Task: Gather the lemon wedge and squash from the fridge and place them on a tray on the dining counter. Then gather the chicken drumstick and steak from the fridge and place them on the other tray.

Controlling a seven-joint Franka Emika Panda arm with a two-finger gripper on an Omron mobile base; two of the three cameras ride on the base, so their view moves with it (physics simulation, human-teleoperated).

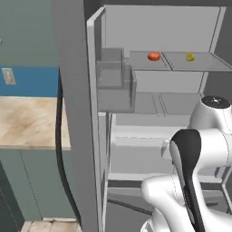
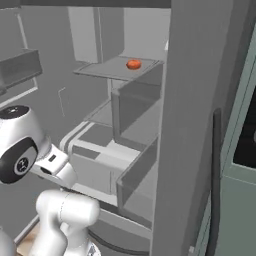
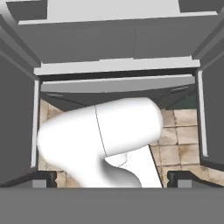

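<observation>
The fridge (image 1: pixel 149 27) stands open in front of me. On its upper shelf (image 1: pixel 179 65) lies a small yellow piece, likely the lemon wedge (image 1: pixel 190 57), towards the right. My gripper (image 3: pixel 112 179) is open in the hand view, its two dark fingertips (image 3: pixel 43 179) far apart with nothing between them. It points down at the fridge's lower drawers (image 3: pixel 118 83) and the tiled floor, well below that shelf. The squash is in view on the upper shelf; the chicken drumstick, steak and trays are out of view.
An orange-red round item (image 1: pixel 154 56) (image 2: pixel 133 64) sits left of the yellow piece on the same shelf. The open fridge door (image 1: pixel 74 113) with clear bins (image 1: pixel 113 88) stands to the left. A wooden counter (image 1: pixel 27 122) lies beyond it. Another grey panel (image 2: pixel 195 125) rises at the right.
</observation>
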